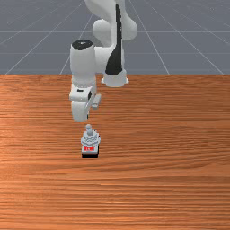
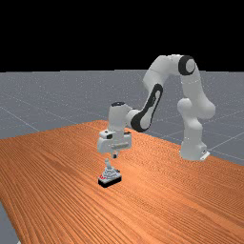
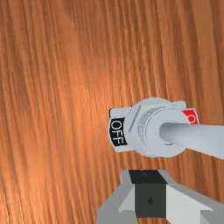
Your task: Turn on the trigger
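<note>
One robot arm and one switch share a single wooden counter. The count on the switch: one lever and two labels, of which one is a black label reading "OFF" and one a red label; one arm, one switch, one counter in all.

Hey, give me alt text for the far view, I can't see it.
The tool hangs just above the lever of a small grey switch with a black base, not touching it. The white arm reaches in from the far view's right, across a wooden table.
</note>
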You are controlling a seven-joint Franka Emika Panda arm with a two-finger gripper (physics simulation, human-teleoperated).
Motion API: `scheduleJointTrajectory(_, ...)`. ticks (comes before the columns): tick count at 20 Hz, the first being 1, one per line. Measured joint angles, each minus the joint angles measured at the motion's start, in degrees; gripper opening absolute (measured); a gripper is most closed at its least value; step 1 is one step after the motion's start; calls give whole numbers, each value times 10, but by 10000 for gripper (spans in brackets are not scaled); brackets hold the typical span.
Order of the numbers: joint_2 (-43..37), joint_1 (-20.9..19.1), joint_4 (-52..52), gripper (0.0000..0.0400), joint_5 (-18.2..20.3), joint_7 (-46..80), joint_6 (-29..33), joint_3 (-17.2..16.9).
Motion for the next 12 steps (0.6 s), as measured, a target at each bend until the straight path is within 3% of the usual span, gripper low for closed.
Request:
scheduleJointTrajectory(7,34,-3,57,0,1,-15,-23,7)
scheduleJointTrajectory(9,43,11,71,0,-16,16,-26,-7)
scheduleJointTrajectory(12,71,-8,121,0,16,-11,-53,14)
